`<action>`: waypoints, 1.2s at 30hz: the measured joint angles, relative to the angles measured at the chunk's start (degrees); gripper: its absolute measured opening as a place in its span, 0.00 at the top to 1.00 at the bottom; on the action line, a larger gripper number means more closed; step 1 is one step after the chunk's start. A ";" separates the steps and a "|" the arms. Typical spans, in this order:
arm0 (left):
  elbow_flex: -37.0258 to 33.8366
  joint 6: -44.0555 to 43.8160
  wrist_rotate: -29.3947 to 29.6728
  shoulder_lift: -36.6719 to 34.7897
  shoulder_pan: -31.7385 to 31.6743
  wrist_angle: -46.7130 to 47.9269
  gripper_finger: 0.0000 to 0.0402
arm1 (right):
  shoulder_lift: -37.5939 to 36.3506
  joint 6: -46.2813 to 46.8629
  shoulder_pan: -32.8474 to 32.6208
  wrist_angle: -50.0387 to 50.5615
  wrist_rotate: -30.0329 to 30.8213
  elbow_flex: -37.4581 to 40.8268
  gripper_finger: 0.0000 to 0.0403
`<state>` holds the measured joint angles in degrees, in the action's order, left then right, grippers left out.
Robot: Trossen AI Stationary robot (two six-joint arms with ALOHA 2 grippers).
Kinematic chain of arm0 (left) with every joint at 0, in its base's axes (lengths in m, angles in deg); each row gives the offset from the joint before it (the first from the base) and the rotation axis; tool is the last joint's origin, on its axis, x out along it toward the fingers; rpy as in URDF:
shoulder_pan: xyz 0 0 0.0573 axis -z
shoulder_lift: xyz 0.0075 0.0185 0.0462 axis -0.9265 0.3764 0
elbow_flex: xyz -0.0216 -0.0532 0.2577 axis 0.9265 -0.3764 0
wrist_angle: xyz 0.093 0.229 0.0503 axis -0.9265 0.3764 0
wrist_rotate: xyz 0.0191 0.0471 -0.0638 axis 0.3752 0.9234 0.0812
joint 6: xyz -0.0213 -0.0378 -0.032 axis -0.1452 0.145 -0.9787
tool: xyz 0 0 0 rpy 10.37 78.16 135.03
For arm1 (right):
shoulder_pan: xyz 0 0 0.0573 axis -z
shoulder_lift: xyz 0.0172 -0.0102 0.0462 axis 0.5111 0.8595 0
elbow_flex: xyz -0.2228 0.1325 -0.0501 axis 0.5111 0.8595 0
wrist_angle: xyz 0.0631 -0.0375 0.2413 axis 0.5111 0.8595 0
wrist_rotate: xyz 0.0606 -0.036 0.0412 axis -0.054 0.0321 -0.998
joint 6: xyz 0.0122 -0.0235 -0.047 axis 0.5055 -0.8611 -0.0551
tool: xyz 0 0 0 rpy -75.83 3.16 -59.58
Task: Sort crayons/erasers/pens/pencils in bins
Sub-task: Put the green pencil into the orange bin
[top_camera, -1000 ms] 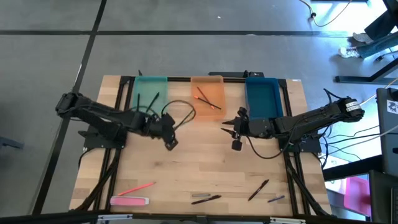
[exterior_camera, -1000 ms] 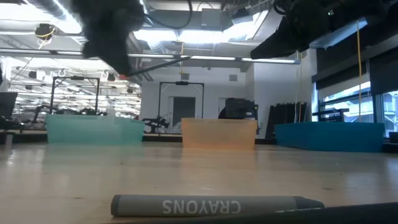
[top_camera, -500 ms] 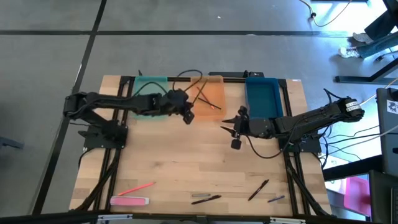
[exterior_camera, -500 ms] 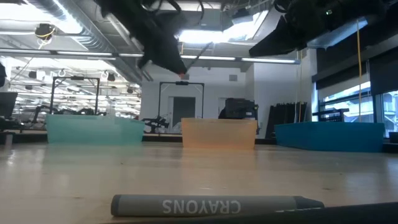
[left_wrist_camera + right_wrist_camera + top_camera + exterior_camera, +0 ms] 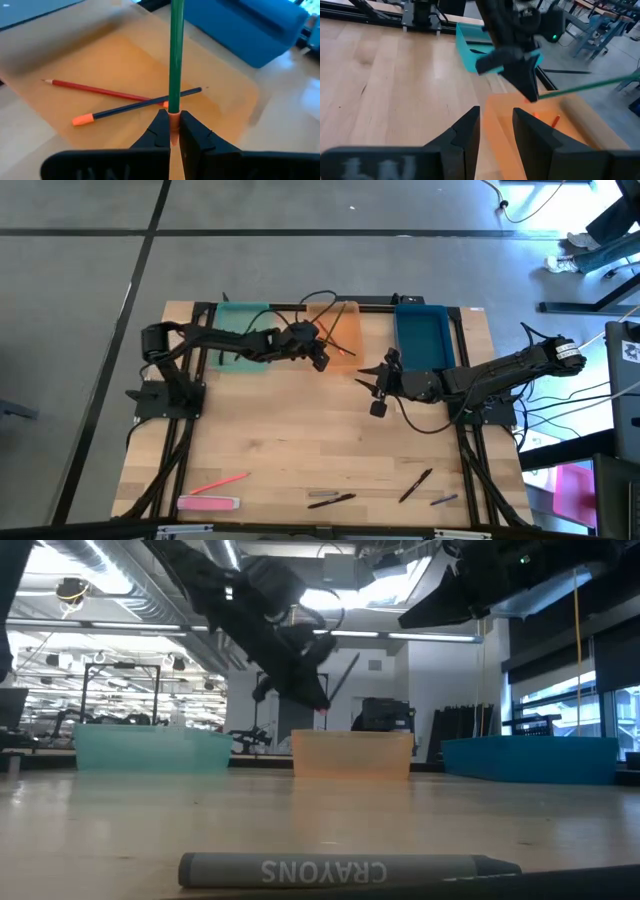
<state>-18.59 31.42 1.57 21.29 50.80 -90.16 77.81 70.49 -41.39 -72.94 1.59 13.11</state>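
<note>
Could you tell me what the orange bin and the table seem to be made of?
Orange bin: seemingly thin plastic, translucent with a smooth, slightly frosted finish; the table shows through its floor.
Table: apparently light wood, in butcher-block style; parallel planks and grain lines show, with a matte sheen.

A light wooden table (image 5: 300, 445) carries three shallow bins side by side along its far edge: a teal-green bin (image 5: 243, 311), an orange bin (image 5: 346, 330) and a blue bin (image 5: 420, 340). Along the near edge lie a red pencil (image 5: 219, 482), a pink eraser (image 5: 208, 503), a grey crayon (image 5: 345, 869), two black pens (image 5: 338, 500) and a short dark stick (image 5: 444, 500).
</note>
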 joint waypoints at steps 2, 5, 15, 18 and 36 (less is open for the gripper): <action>0.00 -0.04 0.00 1.55 -0.33 -0.53 0.99 | 0.00 0.00 0.00 0.00 0.00 0.00 0.70; 0.00 -0.07 0.02 3.68 -0.75 -0.87 0.99 | 0.00 -0.03 0.00 0.02 0.00 0.00 0.70; -0.02 -0.01 0.20 6.10 -0.80 -1.21 0.99 | 0.00 -0.10 0.00 0.04 0.00 0.00 0.70; -0.02 0.01 0.50 6.10 -0.80 -1.20 0.99 | 0.00 -0.10 0.00 0.02 0.00 0.00 0.70; -0.02 0.17 3.10 6.08 -0.80 1.51 0.99 | 0.02 -0.14 0.01 0.02 0.00 0.00 0.70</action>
<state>-18.61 31.60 4.67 27.37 50.00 -88.64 77.83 70.35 -41.38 -72.91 1.59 13.11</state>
